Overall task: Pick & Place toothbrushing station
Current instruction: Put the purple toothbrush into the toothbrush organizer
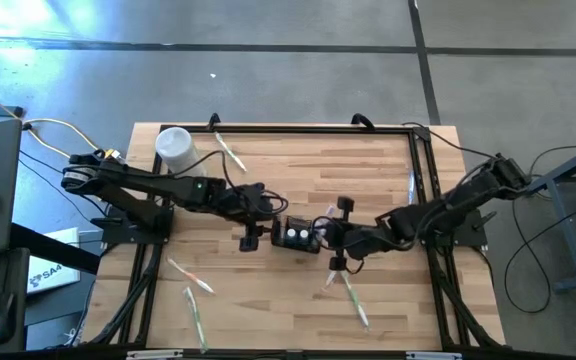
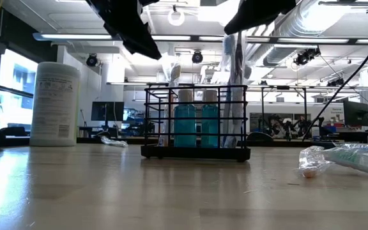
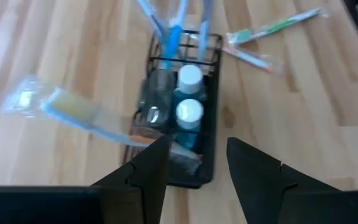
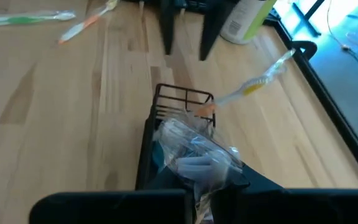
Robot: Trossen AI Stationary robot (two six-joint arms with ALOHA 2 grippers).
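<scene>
The toothbrushing station [image 1: 296,236] is a black wire holder at the table's middle, standing on its flat base [image 2: 197,153]. It carries two blue bottles [image 3: 189,78]. A yellow wrapped toothbrush [image 4: 253,84] sticks into its left end and leans out toward the table's far side. My left gripper [image 3: 197,168] hovers open just left of the holder, above it, nothing between its fingers. My right gripper [image 4: 197,199] is over the holder's right end, shut on a clear-wrapped toothbrush [image 2: 235,70]. My right gripper pinches the upper end of the toothbrush's clear wrapper [image 4: 199,167] between its two shut fingers. The fingers come slanting down from the table's right side. The toothbrush stands nearly upright below them, its lower end inside the holder's right end [image 2: 234,131].
A white cylindrical container [image 1: 175,147] stands at the far left corner. Wrapped toothbrushes lie loose on the table: one near the container [image 1: 230,152], two at the near left [image 1: 190,277], two at the near right [image 1: 353,300]. A black frame [image 1: 413,160] edges the tabletop.
</scene>
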